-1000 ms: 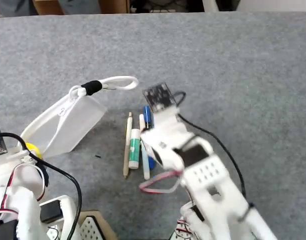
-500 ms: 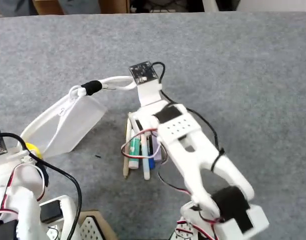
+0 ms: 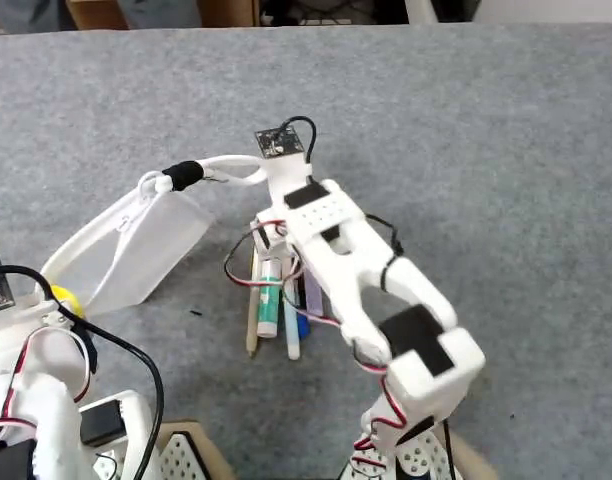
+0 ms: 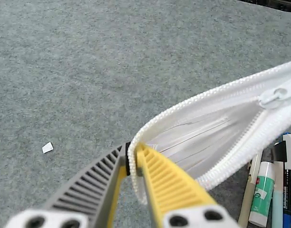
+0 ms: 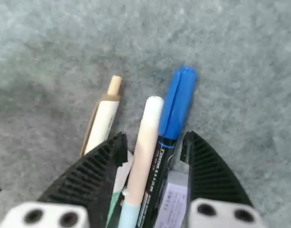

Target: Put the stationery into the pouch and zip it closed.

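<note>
The translucent white pouch (image 3: pixel 146 245) lies unzipped on the grey carpet, its black strap sleeve (image 3: pixel 183 175) at the far end. My left gripper (image 4: pixel 133 161) is shut on the pouch's (image 4: pixel 217 137) near rim; from above it sits at the lower left (image 3: pixel 62 297). The stationery lies in a row beside the pouch: a beige pen (image 3: pixel 253 310), a green-labelled glue stick (image 3: pixel 269 305), a white pen (image 3: pixel 291 335) and a blue marker (image 3: pixel 303 325). My right arm (image 3: pixel 326 240) hangs over them. Its gripper (image 5: pixel 155 140) is open, straddling the white pen (image 5: pixel 145 137) and blue marker (image 5: pixel 176 104), with the beige pen (image 5: pixel 105 118) just outside.
A small white scrap (image 4: pixel 47 147) lies on the carpet near the pouch. The carpet's far edge (image 3: pixel 306 25) meets furniture at the back. The left arm's base and cables (image 3: pixel 76 400) take up the near left corner. Open carpet stretches to the right.
My right arm has swung away from the near edge and leftward, coming down over the row of stationery. The left gripper and pouch have stayed put.
</note>
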Controlling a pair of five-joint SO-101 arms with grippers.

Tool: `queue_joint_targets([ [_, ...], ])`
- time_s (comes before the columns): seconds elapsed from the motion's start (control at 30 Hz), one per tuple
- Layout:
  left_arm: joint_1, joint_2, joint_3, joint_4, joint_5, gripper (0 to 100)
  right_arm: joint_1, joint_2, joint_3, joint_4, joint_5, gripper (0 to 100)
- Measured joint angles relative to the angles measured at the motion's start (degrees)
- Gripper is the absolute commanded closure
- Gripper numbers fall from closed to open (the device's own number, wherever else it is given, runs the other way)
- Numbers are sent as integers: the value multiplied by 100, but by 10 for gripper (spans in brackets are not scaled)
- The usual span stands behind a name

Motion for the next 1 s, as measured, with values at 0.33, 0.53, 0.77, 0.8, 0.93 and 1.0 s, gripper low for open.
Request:
queue_joint_targets([
  [0.33,0,0,0,0,0,973,448,519,-730,132,0,799],
  [0.53,0,0,0,0,0,973,466,519,-782,167,0,800],
  [0.77,0,0,0,0,0,973,202,519,-782,167,0,800],
  [0.8,0,0,0,0,0,973,167,519,-782,167,0,800],
  [0.93,0,0,0,0,0,973,88,519,-782,167,0,800],
  [1.0,0,0,0,0,0,973,88,563,-791,167,0,800],
])
